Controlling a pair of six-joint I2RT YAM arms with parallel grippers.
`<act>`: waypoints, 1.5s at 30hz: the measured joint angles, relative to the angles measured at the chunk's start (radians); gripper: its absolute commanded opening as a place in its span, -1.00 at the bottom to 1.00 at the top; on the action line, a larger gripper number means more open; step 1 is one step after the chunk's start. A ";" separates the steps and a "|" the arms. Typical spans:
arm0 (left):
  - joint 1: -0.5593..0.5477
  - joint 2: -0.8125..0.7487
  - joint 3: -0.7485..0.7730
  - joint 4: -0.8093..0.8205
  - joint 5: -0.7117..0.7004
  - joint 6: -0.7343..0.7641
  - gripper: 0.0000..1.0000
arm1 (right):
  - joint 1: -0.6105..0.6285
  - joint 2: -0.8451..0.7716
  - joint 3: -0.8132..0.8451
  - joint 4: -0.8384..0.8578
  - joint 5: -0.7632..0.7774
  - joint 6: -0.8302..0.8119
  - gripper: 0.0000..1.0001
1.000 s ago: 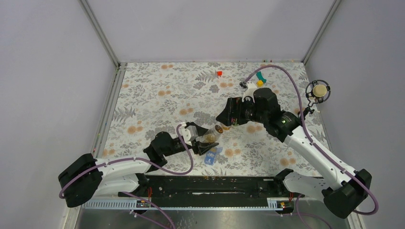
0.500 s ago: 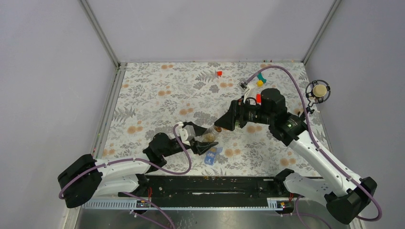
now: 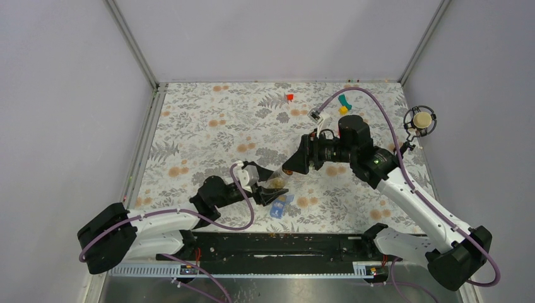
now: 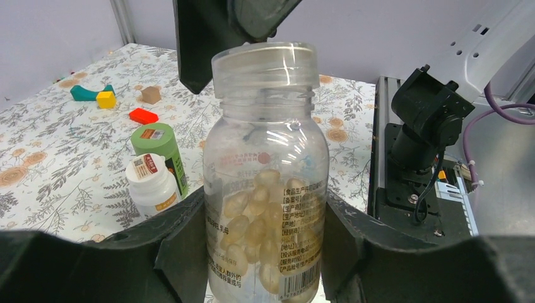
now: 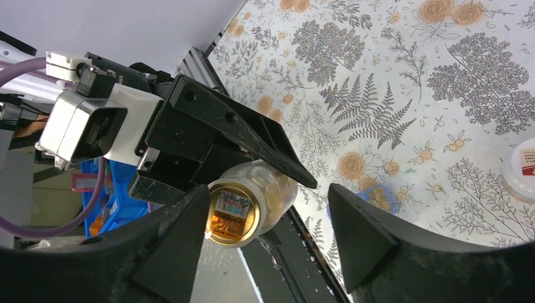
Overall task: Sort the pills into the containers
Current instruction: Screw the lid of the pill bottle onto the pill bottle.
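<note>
A clear pill bottle (image 4: 265, 189) full of pale yellow capsules stands between my left gripper's (image 4: 265, 259) jaws, which are shut on its body. In the top view the bottle (image 3: 276, 182) points toward the right arm. My right gripper (image 5: 268, 205) is open and straddles the bottle's cap (image 5: 235, 211). One of its fingers (image 5: 180, 237) is close beside the cap; the other stands well apart from it. The blue pill box (image 3: 281, 205) lies on the table just below the bottle, and one compartment (image 5: 376, 196) shows yellow pills.
A green bottle (image 4: 161, 148) and a white bottle (image 4: 151, 186) stand together behind the held one. A red block (image 4: 144, 115), a teal-and-yellow block (image 3: 343, 105) and another red block (image 3: 290, 96) lie toward the far edge. A round fixture (image 3: 421, 120) sits at the right wall.
My right gripper has risen slightly by the bottle's cap and its jaws have narrowed. The left gripper and the bottle have stayed put.
</note>
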 measured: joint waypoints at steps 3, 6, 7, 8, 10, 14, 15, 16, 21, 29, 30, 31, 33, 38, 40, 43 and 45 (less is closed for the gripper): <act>0.001 0.009 0.000 0.003 -0.002 -0.003 -1.00 | 0.000 -0.004 0.000 -0.012 0.010 -0.011 0.90; 0.005 0.014 0.000 0.007 -0.006 -0.005 -1.00 | 0.000 -0.020 0.000 -0.019 0.038 -0.003 0.96; 0.005 0.015 0.000 0.007 -0.007 -0.005 -1.00 | 0.000 -0.027 0.000 -0.018 0.045 0.003 0.96; 0.005 0.015 0.000 0.007 -0.008 -0.005 -1.00 | 0.000 -0.034 0.000 -0.018 0.046 0.008 0.96; 0.006 0.016 0.000 0.007 -0.011 -0.005 -1.00 | 0.000 -0.039 0.000 -0.014 0.042 0.018 0.95; 0.007 0.021 0.003 0.004 -0.011 -0.008 -1.00 | 0.000 -0.031 0.000 -0.002 0.013 0.031 0.93; 0.007 0.023 0.005 0.001 -0.011 -0.008 -1.00 | 0.000 -0.028 0.000 0.002 0.004 0.031 0.91; 0.007 0.026 0.007 0.000 -0.011 -0.008 -1.00 | 0.000 -0.024 0.000 0.005 -0.003 0.030 0.87; 0.007 0.029 0.016 -0.003 -0.010 -0.009 -1.00 | 0.000 0.009 0.000 0.003 -0.026 0.019 0.67; 0.007 0.039 0.035 -0.028 -0.010 -0.011 -1.00 | 0.004 0.044 0.015 -0.016 -0.058 -0.012 0.00; 0.007 0.040 0.039 -0.034 -0.011 -0.012 -1.00 | 0.005 0.044 0.016 -0.018 -0.068 -0.018 -0.11; 0.008 0.041 0.042 -0.048 -0.011 -0.014 -1.00 | 0.006 0.044 0.019 -0.019 -0.074 -0.021 -0.21; 0.012 0.041 0.049 -0.062 -0.009 -0.021 -1.00 | 0.006 0.043 0.021 -0.020 -0.079 -0.035 -0.33; 0.040 0.039 0.091 -0.138 0.067 -0.038 -1.00 | 0.005 0.037 0.027 -0.026 -0.094 -0.091 -0.43; 0.066 0.039 0.112 -0.171 0.129 -0.051 -1.00 | 0.004 0.030 0.027 -0.027 -0.101 -0.121 -0.44; 0.112 0.039 0.140 -0.211 0.254 -0.087 -1.00 | 0.004 0.021 0.028 -0.027 -0.128 -0.177 -0.45; 0.139 0.040 0.161 -0.237 0.329 -0.117 -1.00 | 0.004 0.016 0.028 -0.027 -0.154 -0.225 -0.45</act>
